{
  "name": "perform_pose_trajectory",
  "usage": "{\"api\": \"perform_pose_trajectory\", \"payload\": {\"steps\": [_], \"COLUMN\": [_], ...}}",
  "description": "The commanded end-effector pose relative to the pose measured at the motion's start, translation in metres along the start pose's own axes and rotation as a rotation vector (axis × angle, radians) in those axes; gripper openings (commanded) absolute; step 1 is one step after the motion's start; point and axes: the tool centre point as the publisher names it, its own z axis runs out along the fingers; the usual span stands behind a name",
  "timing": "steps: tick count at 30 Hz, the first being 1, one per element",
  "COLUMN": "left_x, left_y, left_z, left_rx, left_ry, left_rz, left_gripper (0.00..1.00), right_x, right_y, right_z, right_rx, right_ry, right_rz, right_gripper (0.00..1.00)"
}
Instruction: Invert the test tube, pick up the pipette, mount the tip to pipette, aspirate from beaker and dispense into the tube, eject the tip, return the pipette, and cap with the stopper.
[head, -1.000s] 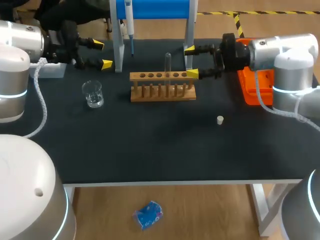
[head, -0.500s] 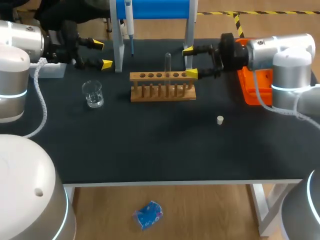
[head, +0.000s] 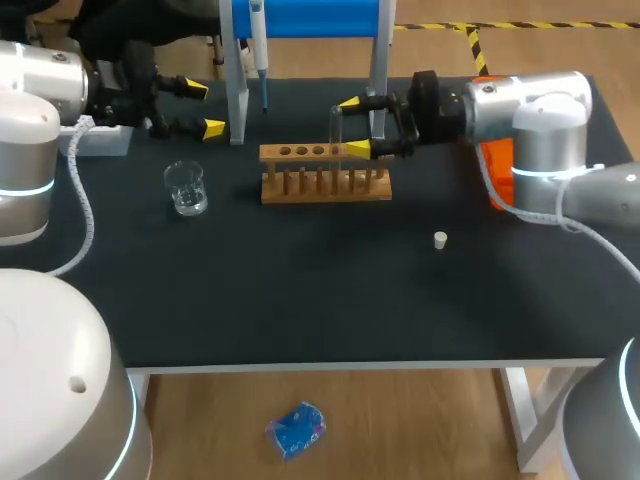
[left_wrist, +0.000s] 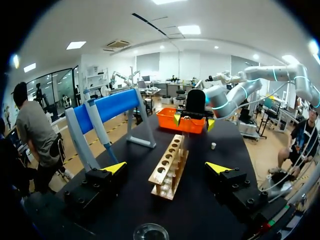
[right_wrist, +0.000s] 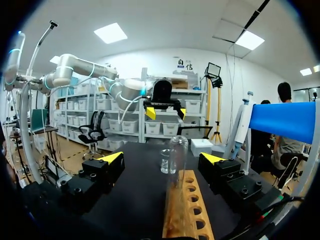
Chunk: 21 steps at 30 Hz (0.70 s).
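Yellow-tipped fingers of the right gripper (head: 354, 127) stand wide open and empty, just short of the upright test tube (head: 336, 122). Inverting looks underway; next, advance and close.

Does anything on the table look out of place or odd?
The test tube stands in the wooden rack with its rounded end up, seemingly upside down. The small white stopper lies loose on the table, apart from the rack. No spill shows.

The gripper (right_wrist: 162, 157) is open, its fingers wide apart. Just ahead between them, untouched, the tube (right_wrist: 177, 156) stands upright in the rack (right_wrist: 187, 212). The beaker (right_wrist: 165, 162) sits farther off.
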Motion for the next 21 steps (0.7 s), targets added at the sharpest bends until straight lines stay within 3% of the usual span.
{"api": "perform_pose_trajectory", "payload": {"steps": [1,11,13,15,21], "left_x": [-0.0001,-0.0001,-0.0001,-0.0001,-0.0001], "left_y": [-0.0003,-0.0003,-0.0003,-0.0003,-0.0003], "left_z": [-0.0002,-0.0002,-0.0002,-0.0002,-0.0002], "left_rx": [-0.002,-0.002,-0.002,-0.002,-0.002], "left_ry": [-0.001,-0.001,-0.001,-0.001,-0.001], "left_rz": [-0.001,-0.001,-0.001,-0.001,-0.001], "left_gripper": [1.0,1.0,1.0,1.0,1.0], "right_x": [-0.0171,-0.0224,-0.0221,-0.021,-0.0185], "right_y": [-0.0087,-0.0085,-0.0083,-0.0074,-0.0064], "right_z": [0.0119,0.0187,0.0191,0.0194,0.0191], "right_rx": [-0.018,-0.036,-0.04,-0.043,-0.047], "right_ry": [0.068,0.079,0.079,0.079,0.083], "right_rz": [-0.002,0.006,0.008,0.009,0.01], "right_gripper": [1.0,1.0,0.49,0.34,0.0]}}
